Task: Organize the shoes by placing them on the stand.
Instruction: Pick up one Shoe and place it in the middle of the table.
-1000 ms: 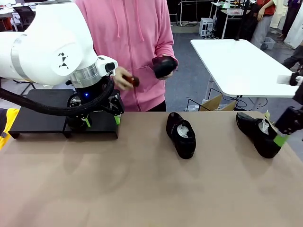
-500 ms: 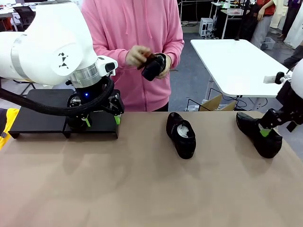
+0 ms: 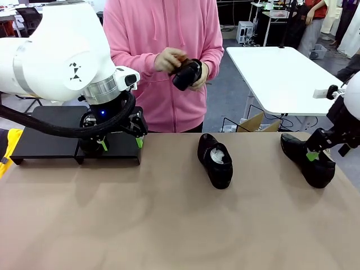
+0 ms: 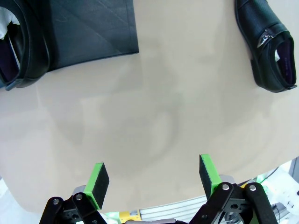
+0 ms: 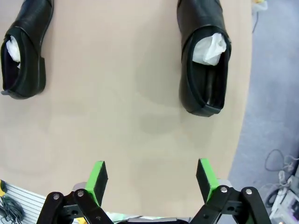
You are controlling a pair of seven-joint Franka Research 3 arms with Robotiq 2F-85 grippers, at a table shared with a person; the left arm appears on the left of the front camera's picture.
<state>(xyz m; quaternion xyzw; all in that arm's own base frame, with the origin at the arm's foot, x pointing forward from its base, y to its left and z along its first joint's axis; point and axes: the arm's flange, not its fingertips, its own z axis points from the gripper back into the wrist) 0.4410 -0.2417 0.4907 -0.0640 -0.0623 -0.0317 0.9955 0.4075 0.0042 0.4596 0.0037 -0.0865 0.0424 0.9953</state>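
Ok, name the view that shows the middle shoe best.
The front view: the middle shoe lies whole and unblocked, white paper showing inside. Both wrist views catch it from above in a top corner, toe cropped by the frame: upper right in the left wrist view, upper left in the right.

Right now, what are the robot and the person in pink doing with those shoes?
The person holds one black shoe up in one hand and rubs it with a brown thing in the other. A middle shoe and a right-hand shoe lie on the table. The right gripper hovers open by the right-hand shoe. The left gripper hangs open by the stand.
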